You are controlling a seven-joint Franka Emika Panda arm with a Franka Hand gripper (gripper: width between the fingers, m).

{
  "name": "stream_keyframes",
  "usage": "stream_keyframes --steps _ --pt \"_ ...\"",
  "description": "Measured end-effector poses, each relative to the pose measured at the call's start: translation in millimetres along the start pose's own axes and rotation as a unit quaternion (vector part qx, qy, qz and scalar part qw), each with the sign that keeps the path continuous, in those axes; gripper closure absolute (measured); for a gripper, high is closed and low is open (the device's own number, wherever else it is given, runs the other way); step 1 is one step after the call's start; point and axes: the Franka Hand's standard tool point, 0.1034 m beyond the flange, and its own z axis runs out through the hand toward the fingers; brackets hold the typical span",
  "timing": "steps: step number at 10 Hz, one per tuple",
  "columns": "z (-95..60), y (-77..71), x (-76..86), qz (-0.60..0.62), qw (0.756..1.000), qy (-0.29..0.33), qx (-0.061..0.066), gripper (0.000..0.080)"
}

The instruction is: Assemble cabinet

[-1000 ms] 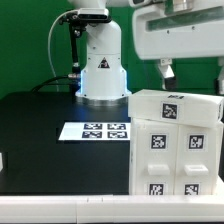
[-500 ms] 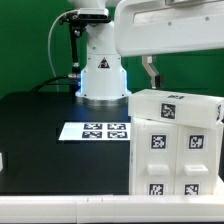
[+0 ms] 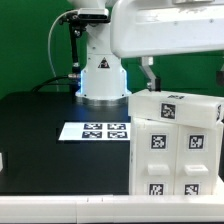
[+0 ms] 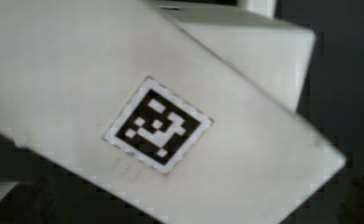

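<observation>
The cabinet (image 3: pixel 175 140) is a big white box with several black-and-white tags and stands on the black table at the exterior view's right. My gripper (image 3: pixel 150 72) hangs under the arm's white body, just above the cabinet's top. Only one dark finger shows, but the gripper is open. In the wrist view a white cabinet face (image 4: pixel 179 100) with one tag fills the picture at very close range, and no fingers show.
The marker board (image 3: pixel 95 130) lies flat on the black table (image 3: pixel 40 140) in front of the robot base (image 3: pixel 100 75). A small white part (image 3: pixel 2 160) shows at the exterior view's left edge.
The arm's white body and the gripper have turned, staying above the cabinet. In the last half second there is almost no movement.
</observation>
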Motion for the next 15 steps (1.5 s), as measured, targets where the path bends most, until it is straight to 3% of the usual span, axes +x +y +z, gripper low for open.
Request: stream_keyframes --steps 3,5,10,12,14,15 --pt "0.3 5.0 -2.1 -0.091 0.996 -0.006 -0.006 0.0003" --pt "4.3 7.1 -15.8 -0.157 0.987 -0.044 0.008 0.0003" --pt "9.4 14.7 -13.5 -0.337 0.941 -0.043 -0.004 0.0003" --pt "22.6 11.1 -17.0 -0.295 0.954 -0.050 -0.005 0.0003" --pt "24.3 13.1 -17.9 -0.284 0.957 -0.052 -0.006 0.0003" --pt "24.6 13.3 -18.1 -0.273 0.961 -0.052 -0.007 0.0095"
